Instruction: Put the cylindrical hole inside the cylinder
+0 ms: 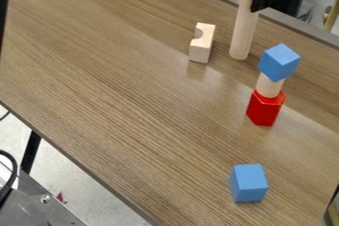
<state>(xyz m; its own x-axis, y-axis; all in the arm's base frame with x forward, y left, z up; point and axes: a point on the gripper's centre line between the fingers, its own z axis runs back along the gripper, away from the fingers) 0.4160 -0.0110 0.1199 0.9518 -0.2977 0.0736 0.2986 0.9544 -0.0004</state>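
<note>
One wooden tube [244, 29] to report: stands on table below gripper [245, 0], nearly upright, with a separate wooden ring at its top end between both fingers.

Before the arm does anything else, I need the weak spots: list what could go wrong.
The upper blue cube sits atop a wooden piece on the red block; a brush could topple it.

The gripper holds a wooden ring at the top of the tall standing cylinder, so a misaligned ring might tip the cylinder over.
</note>
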